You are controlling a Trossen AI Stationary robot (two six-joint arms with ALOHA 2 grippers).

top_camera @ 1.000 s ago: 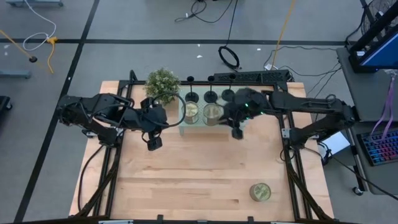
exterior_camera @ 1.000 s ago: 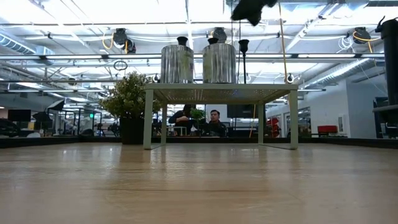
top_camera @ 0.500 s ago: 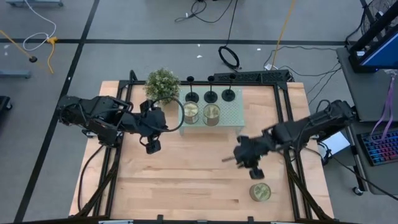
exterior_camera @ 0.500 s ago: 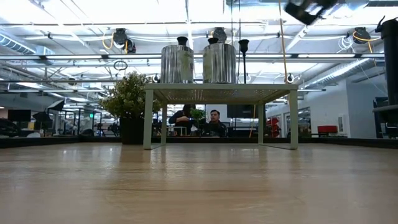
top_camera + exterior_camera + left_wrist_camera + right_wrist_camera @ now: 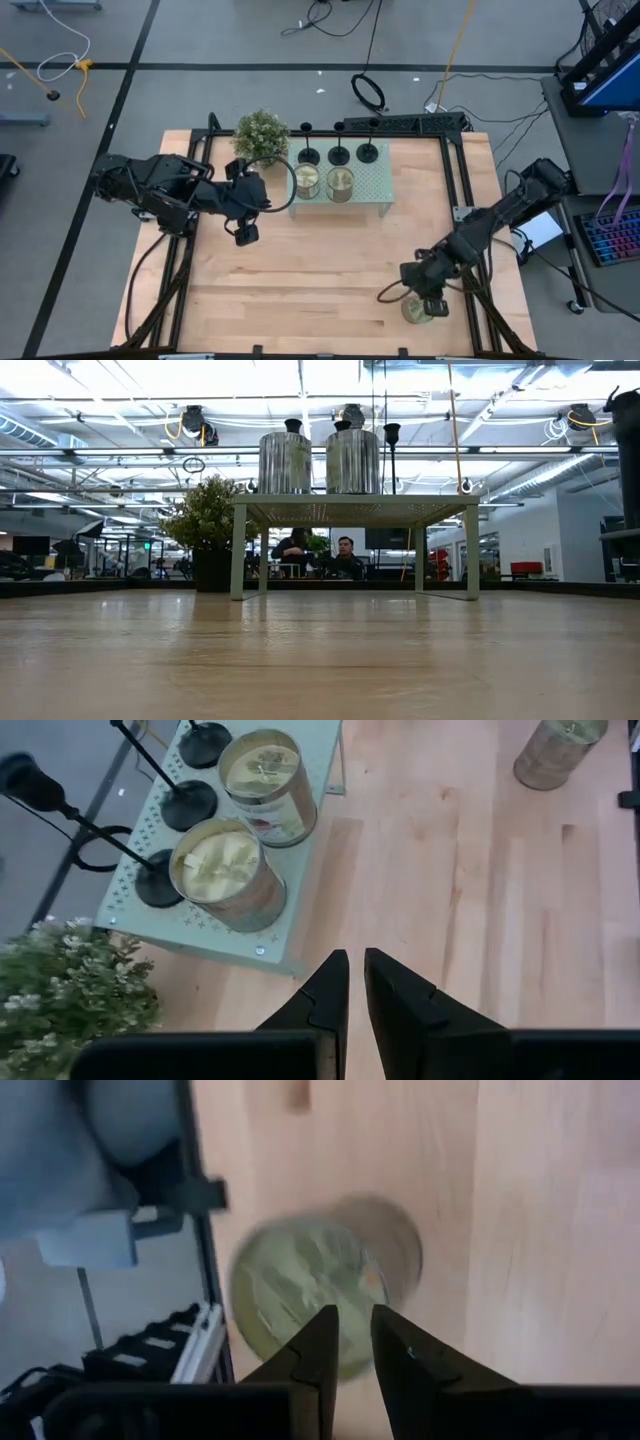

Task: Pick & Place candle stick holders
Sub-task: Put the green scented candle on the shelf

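Moved: right gripper (image 5: 424, 303) swung from beside the shelf (image 5: 376, 184) down to the lone jar (image 5: 416, 312), fingers nearly shut, empty
Left gripper (image 5: 245, 231): hovers by the plant (image 5: 261, 135), fingers almost closed, empty
Holders (image 5: 339, 155): three along the shelf's back edge, behind two jars (image 5: 325, 181)
Room: people (image 5: 320, 555) sit beyond the table (image 5: 300, 270)

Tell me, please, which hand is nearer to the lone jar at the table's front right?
The right hand is nearer, directly over the lone jar. The left hand hangs far across the table, beside the small green stand.
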